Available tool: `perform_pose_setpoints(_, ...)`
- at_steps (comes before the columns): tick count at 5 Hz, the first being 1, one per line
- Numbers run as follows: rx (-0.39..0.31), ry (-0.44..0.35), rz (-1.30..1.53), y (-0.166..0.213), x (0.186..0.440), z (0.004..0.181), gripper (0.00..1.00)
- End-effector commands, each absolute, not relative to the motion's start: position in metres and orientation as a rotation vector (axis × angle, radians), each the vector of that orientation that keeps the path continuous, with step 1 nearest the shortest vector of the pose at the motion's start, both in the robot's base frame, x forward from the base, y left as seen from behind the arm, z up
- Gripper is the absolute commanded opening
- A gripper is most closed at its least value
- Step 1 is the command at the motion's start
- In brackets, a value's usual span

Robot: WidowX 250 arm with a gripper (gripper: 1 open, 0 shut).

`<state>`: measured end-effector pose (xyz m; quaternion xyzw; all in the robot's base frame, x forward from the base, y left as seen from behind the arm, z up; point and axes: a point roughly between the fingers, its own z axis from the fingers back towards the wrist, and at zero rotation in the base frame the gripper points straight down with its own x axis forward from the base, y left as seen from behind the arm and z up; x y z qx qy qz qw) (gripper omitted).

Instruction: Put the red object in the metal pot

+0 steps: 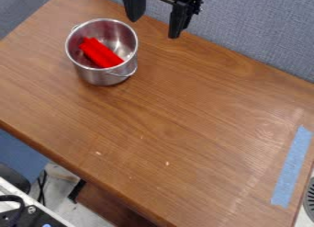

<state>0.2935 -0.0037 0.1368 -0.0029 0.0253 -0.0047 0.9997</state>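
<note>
Wood grain runs across the brown table (185,111), on which the metal pot (102,51) is set near the far left corner. Inside the pot, the red object (99,53) is seen lying tilted against the shiny bottom. The black gripper (160,17) is held above the table's far edge, just right of the pot and apart from it, with its fingers spread wide and nothing gripped. A blue tape strip (292,164) is stuck near the right edge.

tool (156,19) upper body cut off by top edge, red object (99,53) partly hidden behind metal pot (103,51) wall
</note>
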Motion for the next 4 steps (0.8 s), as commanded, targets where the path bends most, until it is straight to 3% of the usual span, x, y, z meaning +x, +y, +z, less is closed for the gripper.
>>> perform_pose_setpoints(1,-0.011,0.066,-0.046,0.018,0.316,0.134,0.0)
perform_pose_setpoints(2,-0.016,0.064,-0.079,0.041,0.337,0.137,1.0)
perform_pose_setpoints(3,-0.018,0.091,-0.329,0.02,0.325,0.134,0.0)
perform_pose_setpoints(4,-0.046,0.124,-0.544,-0.001,0.31,0.134,0.0)
